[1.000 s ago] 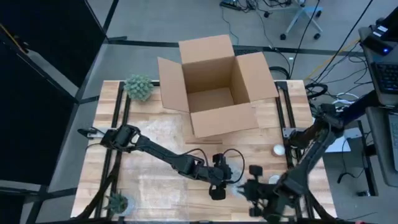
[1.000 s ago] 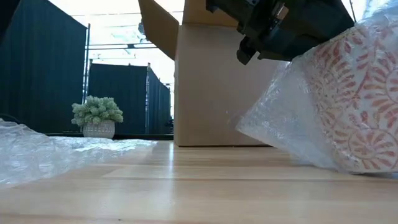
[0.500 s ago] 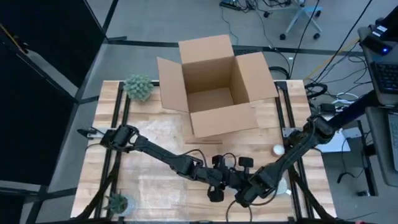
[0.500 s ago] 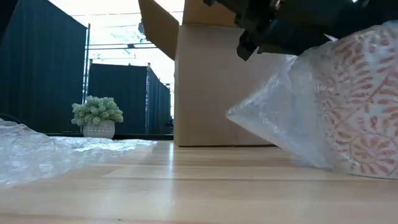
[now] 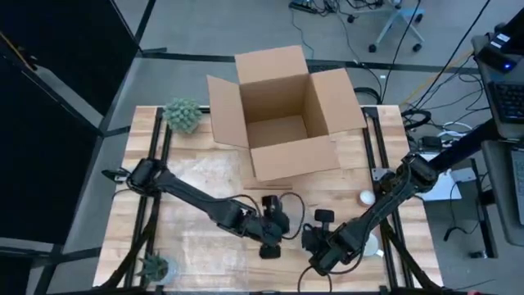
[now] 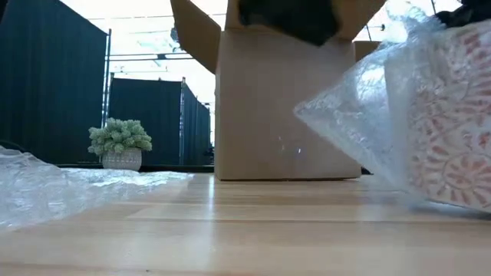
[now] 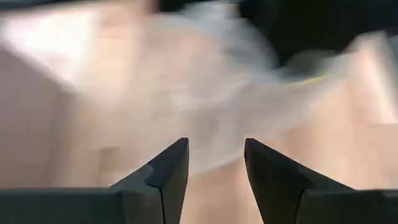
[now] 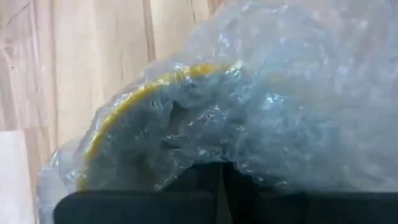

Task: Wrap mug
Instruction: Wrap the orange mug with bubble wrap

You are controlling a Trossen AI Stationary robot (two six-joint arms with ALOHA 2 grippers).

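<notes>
While bubble wrap (image 8: 249, 112) hides mug (image 6: 453, 130), right tool (image 8: 221, 180) clamps wrap; left tool (image 7: 216, 163) apart.

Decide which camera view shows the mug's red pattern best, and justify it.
The low view: the mug shows its red pattern through bubble wrap. The right wrist view shows only a yellow rim under wrap; the high view hides it beneath the arms; the left wrist view is blurred.

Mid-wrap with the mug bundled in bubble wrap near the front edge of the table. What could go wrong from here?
1. The right gripper is pressed into the bubble wrap over the mug; it may be pinching film alone, so the mug could slip.
2. The left gripper is open, holding nothing, so the loose flap may unfold.
3. The mug looks tilted and could roll.
</notes>
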